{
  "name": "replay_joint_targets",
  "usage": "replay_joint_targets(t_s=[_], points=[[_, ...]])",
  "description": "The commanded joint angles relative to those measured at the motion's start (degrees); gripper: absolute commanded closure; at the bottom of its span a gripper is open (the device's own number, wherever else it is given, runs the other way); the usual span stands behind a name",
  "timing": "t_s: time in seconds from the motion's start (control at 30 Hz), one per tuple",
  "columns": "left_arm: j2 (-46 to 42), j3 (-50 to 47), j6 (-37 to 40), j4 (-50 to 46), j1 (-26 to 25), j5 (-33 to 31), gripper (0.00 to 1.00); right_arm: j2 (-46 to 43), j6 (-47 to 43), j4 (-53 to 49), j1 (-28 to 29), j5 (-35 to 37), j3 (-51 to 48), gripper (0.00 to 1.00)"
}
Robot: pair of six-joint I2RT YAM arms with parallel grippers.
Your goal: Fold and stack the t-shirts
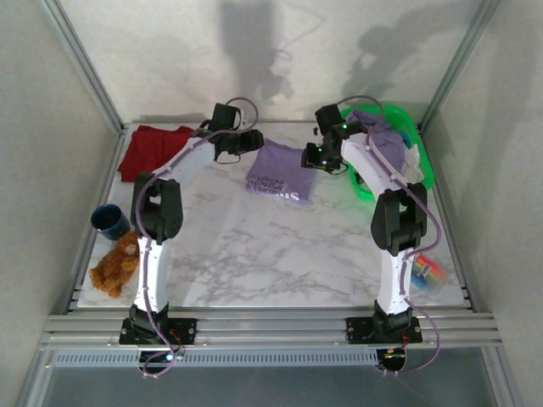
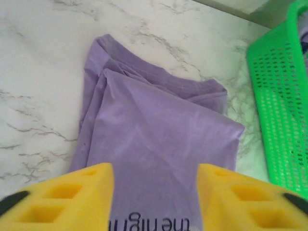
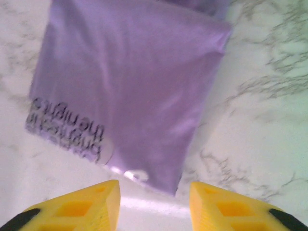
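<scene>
The left gripper [image 2: 154, 192], yellow fingers [image 2: 77, 192] spread and empty, hangs over the folded lavender t-shirt [image 2: 159, 134], which lies flat on the marble table [image 2: 38, 72] near the green basket [image 2: 279, 96]. The right gripper [image 3: 154, 202], equally spread and empty, hangs by the shirt's corner beside its printed lettering [image 3: 67, 127]. The overhead view adds a dark red t-shirt [image 1: 153, 148] at far left and more lavender cloth [image 1: 382, 140] in the basket.

Green basket [image 2: 276, 96] at right; blue cup [image 1: 109, 220] just beside brown plush toy [image 1: 116, 264], left edge
</scene>
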Motion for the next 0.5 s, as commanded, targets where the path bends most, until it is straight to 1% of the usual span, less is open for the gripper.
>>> replay_joint_targets(t_s=[0.0, 0.1, 0.17, 0.23, 0.33, 0.47], points=[[0.48, -6.49, 1.34, 2.07, -1.70, 0.10, 0.64, 2.44, 5.42, 5.32, 0.98, -4.75, -4.43, 0.67], [2.43, -8.30, 1.46, 3.95, -3.18, 0.00, 0.76, 6.39, 6.69, 7.80, 1.61, -7.50, -3.75, 0.74], [4.12, -9.03, 1.21, 4.76, -3.77, -0.70, 0.79, 9.67, 6.35, 7.92, 1.82, -8.77, -2.20, 0.78], [5.31, -9.78, 1.27, 4.96, -4.10, -2.07, 0.80, 12.53, 6.02, 6.95, 1.84, -9.17, -0.78, 0.80], [4.92, -12.89, 1.44, 5.82, -4.31, -4.32, 0.80, 15.10, 4.98, 5.39, 1.91, -8.99, -0.36, 0.82], [2.59, -18.10, 2.17, 5.93, -4.41, -6.00, 0.81, 14.73, 4.59, 4.02, 2.43, -9.38, -3.65, 0.82]])
